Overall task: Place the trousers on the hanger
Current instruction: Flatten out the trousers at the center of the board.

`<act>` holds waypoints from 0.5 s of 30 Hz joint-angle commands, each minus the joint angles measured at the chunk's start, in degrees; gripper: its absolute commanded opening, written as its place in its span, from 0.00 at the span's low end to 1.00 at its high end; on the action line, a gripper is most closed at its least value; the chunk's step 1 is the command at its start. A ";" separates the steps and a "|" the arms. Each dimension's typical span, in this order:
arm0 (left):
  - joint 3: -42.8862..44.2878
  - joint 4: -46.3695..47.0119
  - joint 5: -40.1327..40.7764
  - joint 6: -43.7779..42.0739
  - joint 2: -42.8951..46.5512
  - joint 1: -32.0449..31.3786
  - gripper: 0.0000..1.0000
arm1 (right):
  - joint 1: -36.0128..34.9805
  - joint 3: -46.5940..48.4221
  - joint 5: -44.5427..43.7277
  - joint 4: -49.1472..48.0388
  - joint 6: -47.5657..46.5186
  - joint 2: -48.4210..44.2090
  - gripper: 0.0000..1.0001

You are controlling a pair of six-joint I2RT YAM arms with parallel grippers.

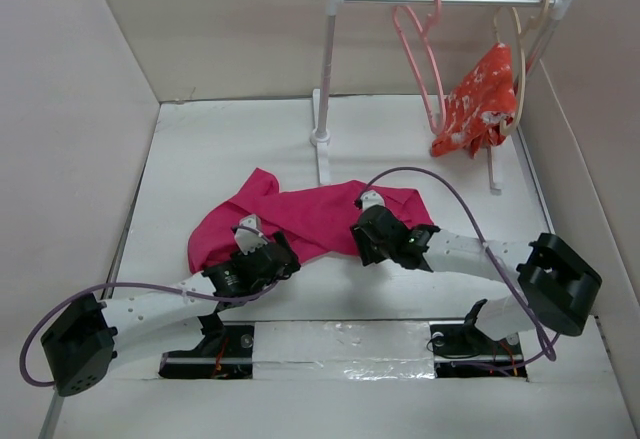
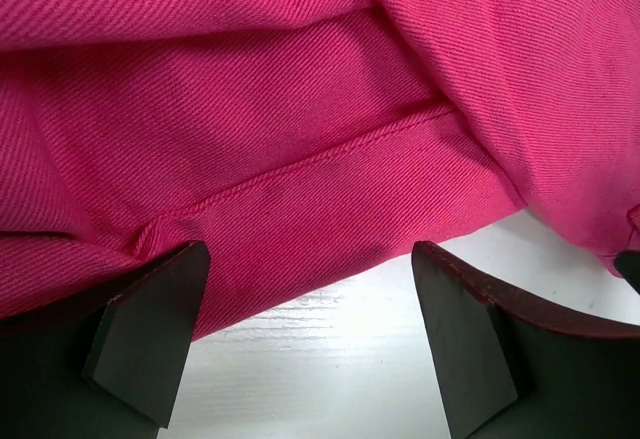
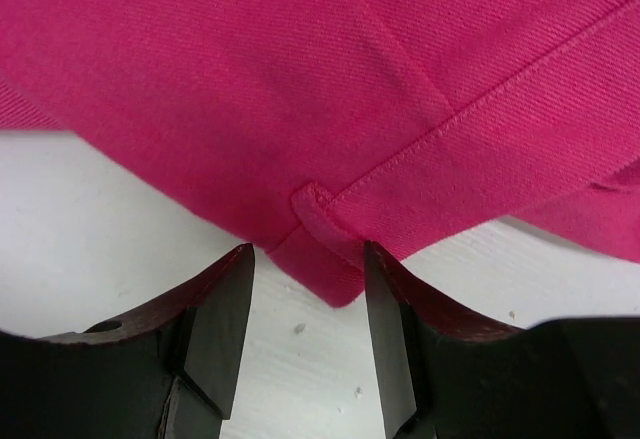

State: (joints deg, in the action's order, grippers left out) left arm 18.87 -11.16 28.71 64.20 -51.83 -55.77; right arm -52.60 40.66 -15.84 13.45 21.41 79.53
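- Your left gripper [image 2: 310,299], centre-left: jaws wide, holding nothing, at a stitched edge.
- The trousers [image 1: 320,214], crumpled mid-frame: likely light and floppy, so pinch the doubled seam.
- Your right gripper [image 3: 308,279]: jaws apart, empty, facing a corner.
- The hanger [image 1: 420,59]: upper right.

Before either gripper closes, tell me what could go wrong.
The right gripper is open around only a folded corner of the trousers; a pinch there could slip off. The left gripper gapes at a hem under bunched folds, so it might catch a single layer. The hanger hangs close beside a flowered garment, which could snag.
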 commanded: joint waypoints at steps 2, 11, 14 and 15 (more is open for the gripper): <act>1.17 -3.17 -0.32 3.56 0.07 -0.04 0.82 | -0.40 3.54 -2.53 -1.06 1.00 3.35 0.54; 2.83 3.69 0.29 -0.22 -10.64 1.19 0.73 | -2.15 3.81 -3.32 0.87 2.67 3.89 0.57; 5.55 2.19 2.57 -0.48 -15.74 1.19 0.62 | -2.16 2.85 -2.80 1.05 3.90 3.44 0.57; 6.17 2.45 2.93 -0.75 -16.45 1.19 0.50 | -2.16 2.67 -2.36 0.96 4.08 3.62 0.57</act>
State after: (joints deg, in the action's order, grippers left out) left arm 24.29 -8.14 31.53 63.46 -64.93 -54.87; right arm -54.11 42.70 -17.52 14.35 23.51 84.25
